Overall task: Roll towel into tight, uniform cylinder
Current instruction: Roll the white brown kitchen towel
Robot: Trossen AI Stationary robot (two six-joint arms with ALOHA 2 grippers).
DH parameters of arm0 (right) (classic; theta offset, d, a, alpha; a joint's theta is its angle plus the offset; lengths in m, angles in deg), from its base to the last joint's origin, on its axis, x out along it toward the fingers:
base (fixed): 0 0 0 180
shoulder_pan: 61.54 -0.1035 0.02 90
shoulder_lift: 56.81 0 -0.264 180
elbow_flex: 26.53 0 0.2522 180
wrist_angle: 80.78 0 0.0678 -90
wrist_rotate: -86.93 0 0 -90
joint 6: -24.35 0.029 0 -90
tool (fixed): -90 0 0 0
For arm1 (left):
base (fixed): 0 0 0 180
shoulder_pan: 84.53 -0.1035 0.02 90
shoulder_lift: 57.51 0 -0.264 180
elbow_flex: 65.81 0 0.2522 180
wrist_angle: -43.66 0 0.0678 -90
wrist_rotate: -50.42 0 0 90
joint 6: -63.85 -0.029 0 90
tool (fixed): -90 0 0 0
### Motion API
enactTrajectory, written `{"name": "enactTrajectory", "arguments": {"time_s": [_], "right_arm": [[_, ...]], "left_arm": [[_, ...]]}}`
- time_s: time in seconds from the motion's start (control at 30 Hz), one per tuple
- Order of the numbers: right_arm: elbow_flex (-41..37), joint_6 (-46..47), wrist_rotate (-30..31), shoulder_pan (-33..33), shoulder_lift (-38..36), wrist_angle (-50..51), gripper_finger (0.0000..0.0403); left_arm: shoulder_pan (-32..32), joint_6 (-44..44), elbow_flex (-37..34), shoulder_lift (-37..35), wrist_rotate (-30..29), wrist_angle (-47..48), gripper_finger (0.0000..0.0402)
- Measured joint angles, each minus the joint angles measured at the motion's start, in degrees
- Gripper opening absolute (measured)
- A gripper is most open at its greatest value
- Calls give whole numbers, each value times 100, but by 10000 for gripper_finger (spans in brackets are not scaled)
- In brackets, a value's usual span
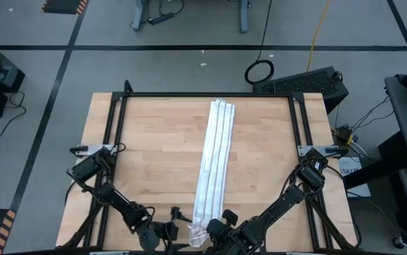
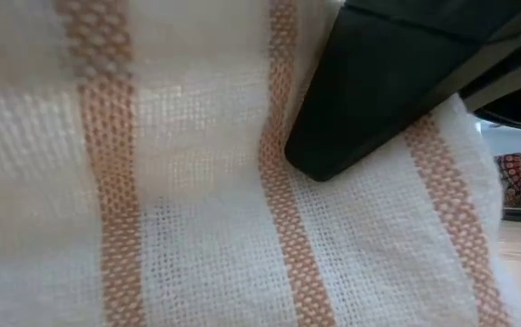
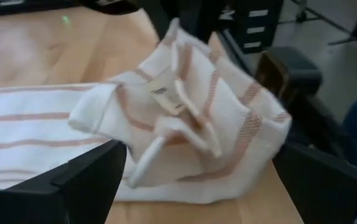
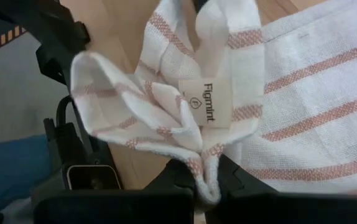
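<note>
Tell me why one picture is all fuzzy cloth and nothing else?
In the low view the towel hangs right against the camera, filling the picture, its top edge out of view; a dark blurry robot part crosses the upper right. In the high view it lies sharp, as a long strip on the table. In the right wrist view the label is readable.

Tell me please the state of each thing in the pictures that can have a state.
White cloth towel with thin orange-brown stripes: folded into a long narrow strip on the wooden table, near end bunched and lifted.
Right gripper: shut on the towel's near end.
Left gripper: open, beside the bunched end, holding nothing.
</note>
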Motion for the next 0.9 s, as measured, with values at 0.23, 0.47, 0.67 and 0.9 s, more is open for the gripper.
{"name": "enactTrajectory", "arguments": {"time_s": [0.23,0.47,0.67,0.9], "right_arm": [[0,39,2,0,0,-1,0],[0,39,9,7,0,-19,0],[0,81,8,7,0,-25,0],[0,77,9,7,0,-25,0]], "left_arm": [[16,749,-7,2,-91,620,400],[-50,579,-7,2,-71,315,400],[-157,318,-4,2,-142,101,400],[-153,1230,-7,-59,-273,1313,400]]}}
